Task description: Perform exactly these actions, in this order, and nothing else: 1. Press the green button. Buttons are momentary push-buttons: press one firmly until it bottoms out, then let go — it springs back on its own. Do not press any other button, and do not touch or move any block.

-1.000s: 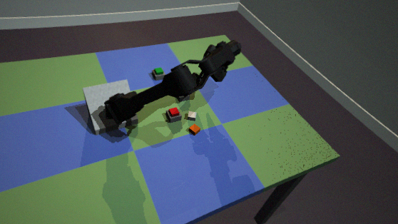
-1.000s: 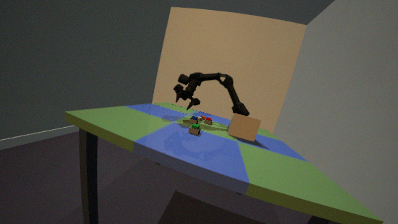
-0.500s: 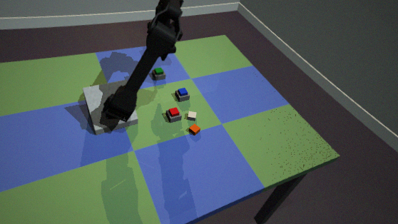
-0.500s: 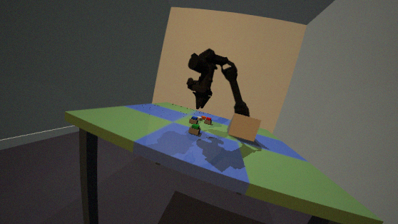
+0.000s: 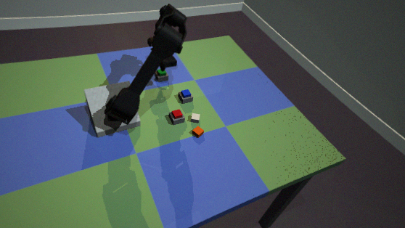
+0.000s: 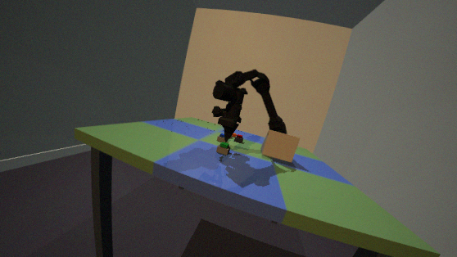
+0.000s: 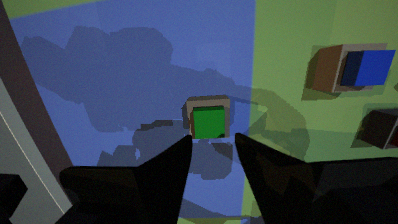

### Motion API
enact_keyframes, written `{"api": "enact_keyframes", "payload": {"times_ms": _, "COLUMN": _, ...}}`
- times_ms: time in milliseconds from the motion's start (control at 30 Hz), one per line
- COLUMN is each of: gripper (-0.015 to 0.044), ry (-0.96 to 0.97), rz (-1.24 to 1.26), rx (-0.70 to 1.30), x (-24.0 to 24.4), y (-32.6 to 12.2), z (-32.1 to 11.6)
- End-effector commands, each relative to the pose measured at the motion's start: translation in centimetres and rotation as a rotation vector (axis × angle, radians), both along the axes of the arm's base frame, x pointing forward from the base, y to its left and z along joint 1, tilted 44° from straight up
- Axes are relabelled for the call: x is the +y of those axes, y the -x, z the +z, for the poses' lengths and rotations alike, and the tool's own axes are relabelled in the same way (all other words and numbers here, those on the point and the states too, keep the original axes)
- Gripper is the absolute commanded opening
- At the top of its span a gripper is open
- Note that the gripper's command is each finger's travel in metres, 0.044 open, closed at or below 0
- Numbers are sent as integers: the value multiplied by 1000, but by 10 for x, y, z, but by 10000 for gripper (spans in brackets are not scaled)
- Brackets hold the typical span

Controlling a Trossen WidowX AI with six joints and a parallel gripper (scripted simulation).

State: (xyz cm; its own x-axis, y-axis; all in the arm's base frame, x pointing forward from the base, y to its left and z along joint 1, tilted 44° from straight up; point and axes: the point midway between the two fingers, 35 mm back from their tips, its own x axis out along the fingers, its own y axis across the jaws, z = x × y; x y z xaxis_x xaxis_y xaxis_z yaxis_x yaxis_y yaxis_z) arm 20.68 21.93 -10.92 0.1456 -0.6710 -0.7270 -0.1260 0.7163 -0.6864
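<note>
Blue button (image 5: 186, 94) and red button (image 5: 177, 114) sit on a green square of the checkered table (image 5: 283, 145). White block (image 5: 195, 117) just right of red; orange block (image 5: 197, 131) near it, apart.

Arm (image 5: 143, 78) is matte black all over, blocky faceted links, chunkier housings at the joints, no visible cables, screws or markings at this resolution. It's mounted on a pale grey square base plate (image 5: 95, 97). Gripper (image 7: 212, 150) is also plain black: two fingers tapering to pointed wedge tips, flat-shaded, no pads or labels discernible.
</note>
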Motion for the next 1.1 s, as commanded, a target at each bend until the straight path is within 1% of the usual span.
{"api": "enact_keyframes", "payload": {"times_ms": 0, "gripper": 32, "ry": -17, "rz": 14, "rx": -12, "x": 5, "y": -2, "z": 3}}
{"api": "enact_keyframes", "payload": {"times_ms": 33, "gripper": 20, "ry": -17, "rz": 14, "rx": -12, "x": 5, "y": -2, "z": 3}}
{"api": "enact_keyframes", "payload": {"times_ms": 333, "gripper": 20, "ry": -17, "rz": 14, "rx": -12, "x": 4, "y": -2, "z": 2}}
{"api": "enact_keyframes", "payload": {"times_ms": 1067, "gripper": 20, "ry": -17, "rz": 14, "rx": -13, "x": -17, "y": -8, "z": -22}}
